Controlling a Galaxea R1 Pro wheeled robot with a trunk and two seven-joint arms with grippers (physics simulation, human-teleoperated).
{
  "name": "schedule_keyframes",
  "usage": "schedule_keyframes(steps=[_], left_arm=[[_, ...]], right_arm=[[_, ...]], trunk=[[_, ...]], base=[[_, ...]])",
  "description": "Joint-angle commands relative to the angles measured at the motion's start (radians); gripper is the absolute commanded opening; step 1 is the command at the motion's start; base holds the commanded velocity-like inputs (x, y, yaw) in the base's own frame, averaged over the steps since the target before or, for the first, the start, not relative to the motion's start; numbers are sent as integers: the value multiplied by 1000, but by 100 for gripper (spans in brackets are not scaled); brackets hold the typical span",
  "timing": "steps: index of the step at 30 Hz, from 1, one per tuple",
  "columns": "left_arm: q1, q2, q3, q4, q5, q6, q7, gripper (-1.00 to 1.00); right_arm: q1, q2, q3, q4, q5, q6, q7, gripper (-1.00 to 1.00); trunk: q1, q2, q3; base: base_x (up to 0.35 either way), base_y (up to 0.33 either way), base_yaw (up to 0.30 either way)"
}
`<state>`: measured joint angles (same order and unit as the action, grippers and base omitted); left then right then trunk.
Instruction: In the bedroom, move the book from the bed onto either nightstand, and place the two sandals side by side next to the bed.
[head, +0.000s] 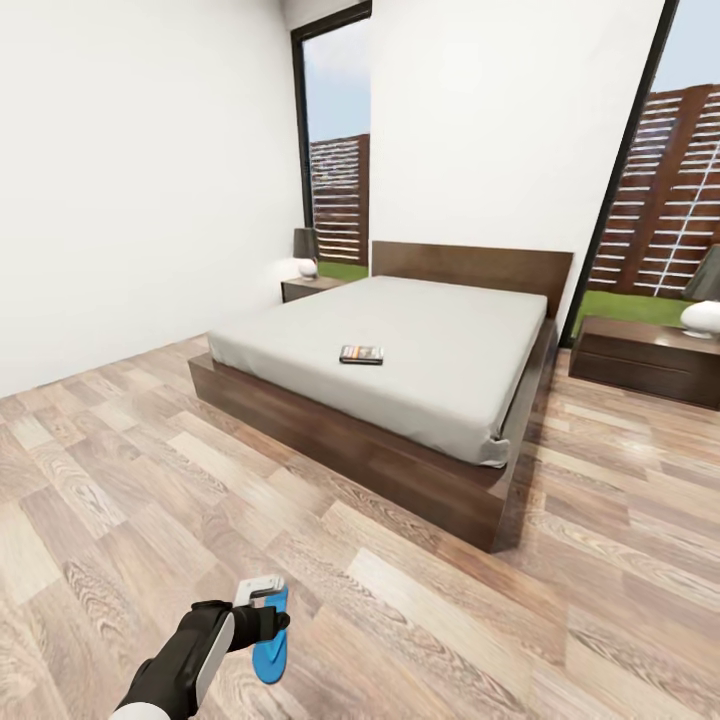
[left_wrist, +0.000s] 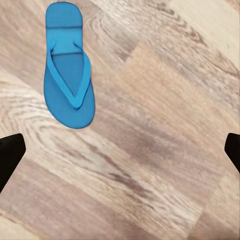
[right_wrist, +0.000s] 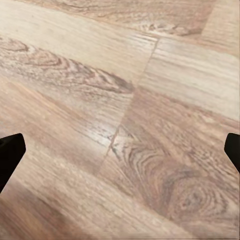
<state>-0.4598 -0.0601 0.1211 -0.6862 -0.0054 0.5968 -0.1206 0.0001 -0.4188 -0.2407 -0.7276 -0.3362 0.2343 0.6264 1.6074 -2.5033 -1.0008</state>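
Book (head: 361, 354) lies flat on the bed (head: 400, 350) mattress, near the middle toward the foot. One blue sandal (left_wrist: 68, 67) lies on the plank floor (head: 420, 620), well apart from the bed, strap side up. Left gripper (head: 268, 612) hangs over it, fingers (left_wrist: 10, 155) spread wide, holding nothing. Right fingers (right_wrist: 10, 155) likewise spread over bare floor. Nightstands (head: 640, 360) flank the headboard, each with a lamp (head: 703, 300).

This is a bedroom in a home. A low bed (head: 420, 350) with a dark wood frame stands on a wood-plank floor (head: 120, 480), with a nightstand (head: 640, 362) and a lamp (head: 702, 318) on each side, white walls, and tall windows (head: 338, 150) showing a fence.
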Motion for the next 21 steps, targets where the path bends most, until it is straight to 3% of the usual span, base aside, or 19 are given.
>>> schedule_keyframes(steps=[1,21], left_arm=[[0,-1,6,-2,-1,6,-5,100],[0,-1,5,-2,-2,6,-5,100]], right_arm=[[0,0,-2,-1,-9,10,3,100],[0,0,-2,-1,-9,10,3,100]], trunk=[[0,-1,-5],[9,-5,-82]], base=[[0,0,0],[0,0,0]])
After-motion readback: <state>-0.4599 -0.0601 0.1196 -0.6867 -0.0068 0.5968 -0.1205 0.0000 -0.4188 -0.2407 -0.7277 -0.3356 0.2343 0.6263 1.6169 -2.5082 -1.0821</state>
